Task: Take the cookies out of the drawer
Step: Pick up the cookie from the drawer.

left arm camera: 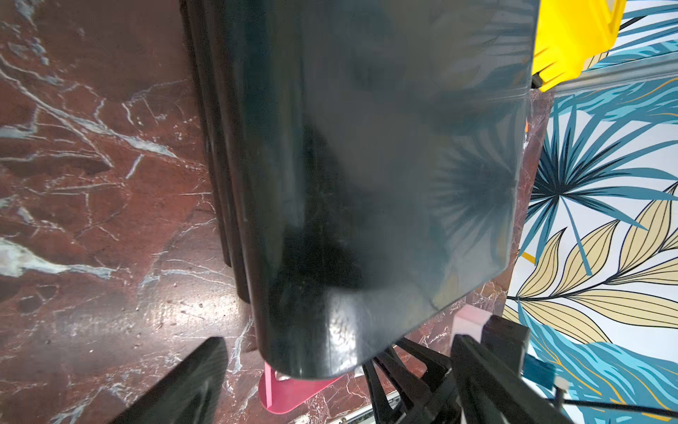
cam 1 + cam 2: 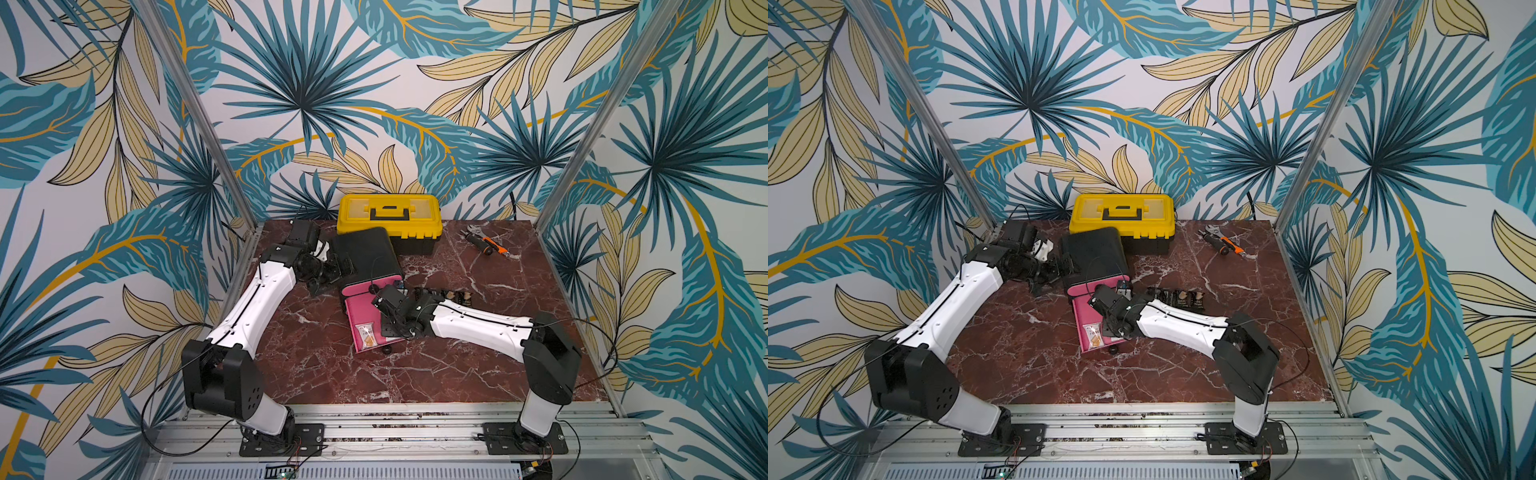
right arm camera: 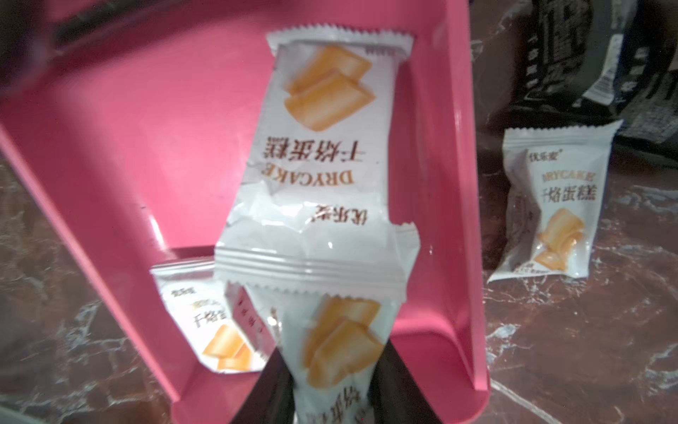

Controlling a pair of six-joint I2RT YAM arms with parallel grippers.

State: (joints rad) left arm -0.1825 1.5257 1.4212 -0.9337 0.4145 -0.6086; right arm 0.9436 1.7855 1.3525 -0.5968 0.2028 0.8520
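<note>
A pink drawer [image 2: 356,309] stands pulled out of a black cabinet [image 2: 365,253]. My right gripper [image 3: 335,385] hangs over the drawer, shut on the end of a white cookie packet [image 3: 341,348]. Two more white cookie packets [image 3: 319,147] [image 3: 211,330] lie inside the drawer. One of them shows in both top views [image 2: 366,336] [image 2: 1094,334]. Beside the drawer, another white packet [image 3: 557,205] and several black ones [image 2: 457,296] rest on the table. My left gripper [image 1: 337,339] is open against the cabinet's left side, its fingers either side of a cabinet corner.
A yellow toolbox [image 2: 388,220] stands at the back, just behind the cabinet. Orange-and-black hand tools [image 2: 486,245] lie at the back right. The red marble table [image 2: 478,365] ends in a metal rail [image 2: 395,419] at the front, where both arm bases are bolted.
</note>
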